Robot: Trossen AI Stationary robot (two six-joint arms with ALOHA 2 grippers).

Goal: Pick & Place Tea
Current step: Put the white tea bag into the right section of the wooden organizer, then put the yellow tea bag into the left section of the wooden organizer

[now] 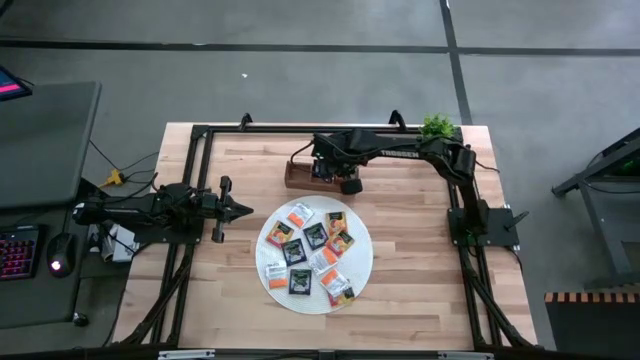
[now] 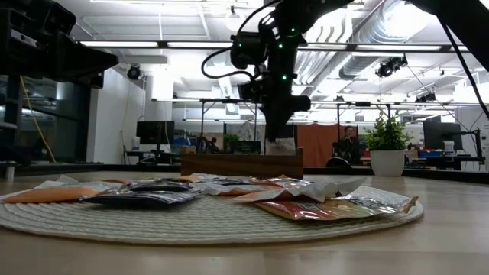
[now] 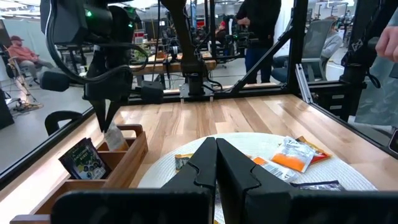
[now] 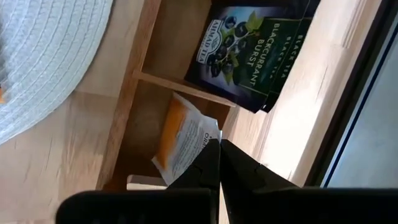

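Your right gripper (image 4: 219, 163) pinches a white-and-orange sachet (image 4: 180, 142) inside the wooden tray (image 1: 300, 178), while your left gripper (image 3: 216, 163) waits, fingers together.

Even overhead light, soft shadows; low view foreground mat (image 2: 214, 218) blurred.

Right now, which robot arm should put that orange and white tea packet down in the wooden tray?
The right arm, probably. Its gripper already pinches the orange-and-white sachet over the wooden tray, beside a black sachet. The left gripper waits shut, beside the round mat, holding nothing.
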